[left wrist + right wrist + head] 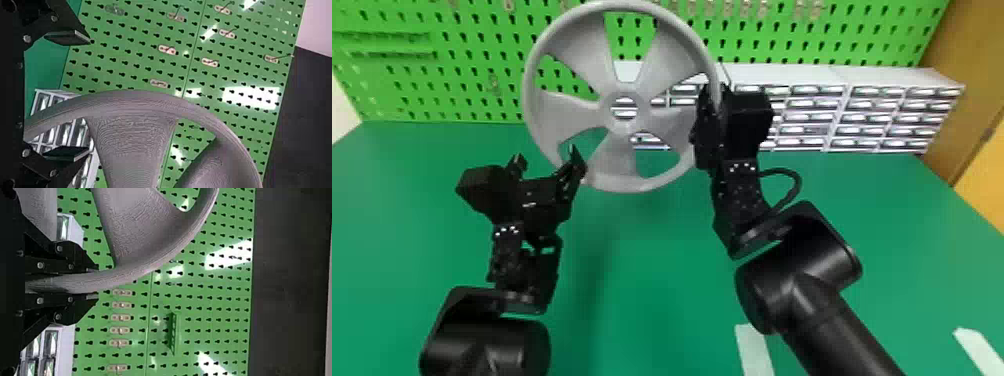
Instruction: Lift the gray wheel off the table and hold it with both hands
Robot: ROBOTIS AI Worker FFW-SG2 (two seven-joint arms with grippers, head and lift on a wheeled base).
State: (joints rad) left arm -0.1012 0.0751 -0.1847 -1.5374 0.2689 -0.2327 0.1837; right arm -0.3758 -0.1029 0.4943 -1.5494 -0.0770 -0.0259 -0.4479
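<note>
We see hollow-hubbed, five-spoked gray wheel (pixel 619 155), right end effector (pixel 716 100) pinching rim at 3 o'clock, left end effector (pixel 547 156) gaping near 7 o'clock.

Gray whl (pixel 625 182), grn tbl (pixel 652 280)

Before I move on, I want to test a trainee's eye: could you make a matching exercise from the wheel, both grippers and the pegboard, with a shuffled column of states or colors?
Column 1
1. Wheel
2. Left gripper
3. Right gripper
4. Pegboard

Column 2
A. Open, by the wheel's left side
B. Green, with rows of slots
C. Gray and spoked, with a hole at its center
D. Shut on the wheel's rim

Right pairs: 1-C, 2-A, 3-D, 4-B
</note>
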